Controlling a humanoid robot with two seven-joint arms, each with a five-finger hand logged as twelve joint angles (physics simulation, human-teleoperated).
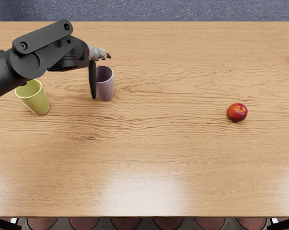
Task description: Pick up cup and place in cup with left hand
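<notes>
robot hand (100, 53), the left one, reaches just over the far rim of the mauve cup (105, 89), pale at its end and mostly hidden by its own dark arm (39, 53); whether it is wide or narrow, or holding anything, i cannot tell. a thin black piece (92, 80) hangs down beside that cup (touching or not, i can't say). the mauve cup stands upright on the bench (149, 153). nearer the picture's left edge stands the yellow-green cup (35, 99), apart from the mauve one, with the arm covering a bit of its rim. well off to the right sits a red apple (237, 112) (a shiny one).
</notes>
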